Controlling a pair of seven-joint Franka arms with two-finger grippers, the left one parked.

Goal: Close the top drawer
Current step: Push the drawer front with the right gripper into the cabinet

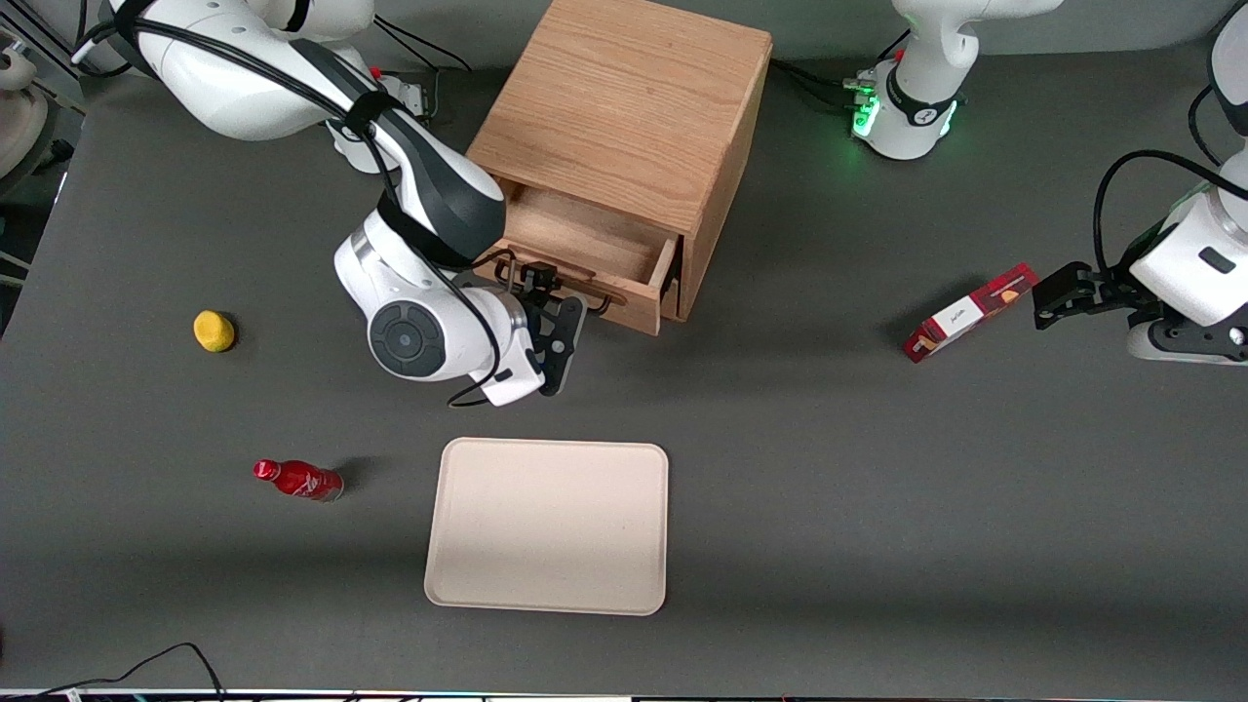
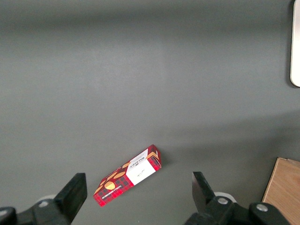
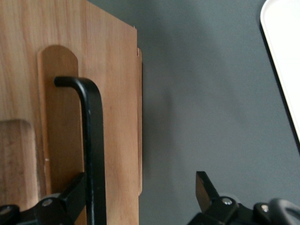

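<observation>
The top drawer (image 1: 585, 239) of the light-oak cabinet (image 1: 624, 107) stands pulled out, and its inside looks empty. Its black wire handle (image 1: 590, 289) is on the front panel facing the front camera. My right gripper (image 1: 536, 283) is at the drawer front, at the handle's end toward the working arm's side. In the right wrist view the gripper (image 3: 140, 192) is open. One finger (image 3: 75, 197) sits against the black handle (image 3: 93, 140) on the drawer front (image 3: 117, 117), and the other finger (image 3: 206, 190) hangs over bare table. The lower drawer is hidden.
A beige tray (image 1: 548, 526) lies nearer the front camera than the cabinet; its rim shows in the right wrist view (image 3: 286, 56). A yellow fruit (image 1: 214, 331) and a red bottle (image 1: 297, 480) lie toward the working arm's end. A red box (image 1: 970, 312) lies toward the parked arm's end.
</observation>
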